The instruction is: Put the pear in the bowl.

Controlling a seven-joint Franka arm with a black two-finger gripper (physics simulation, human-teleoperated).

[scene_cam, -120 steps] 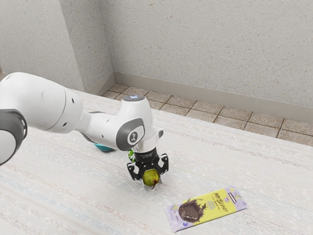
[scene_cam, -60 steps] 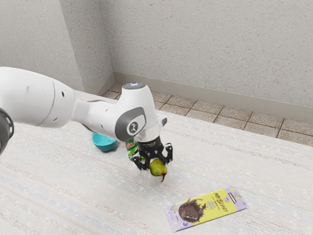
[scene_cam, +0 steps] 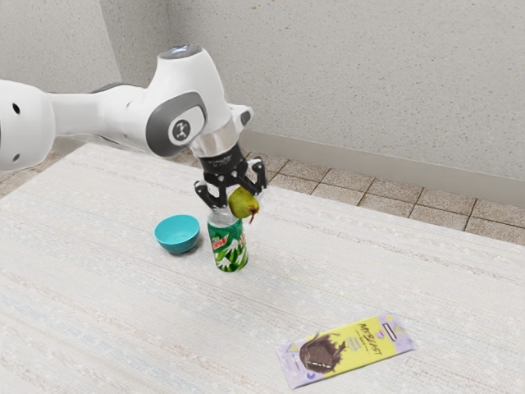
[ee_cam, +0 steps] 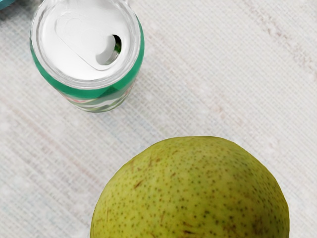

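Note:
In the exterior view my gripper (scene_cam: 234, 201) is raised above the table, shut on the green pear (scene_cam: 244, 203), whose stem tilts downward. The pear (ee_cam: 193, 193) looms large at the lower edge of the wrist view. On the table stands the teal bowl (scene_cam: 177, 235), lower than the pear and toward the exterior view's left; its rim (ee_cam: 6, 4) peeks into a corner of the wrist view.
A green soda can (scene_cam: 229, 246) stands upright beside the bowl, just below the held pear; its silver top (ee_cam: 81, 44) faces the wrist camera. A chocolate bar packet (scene_cam: 349, 351) lies flat toward the exterior view's right.
My hand has risen with the pear and moved toward the exterior view's left and back. The bowl and can, earlier partly hidden behind the arm, have come into fuller view.

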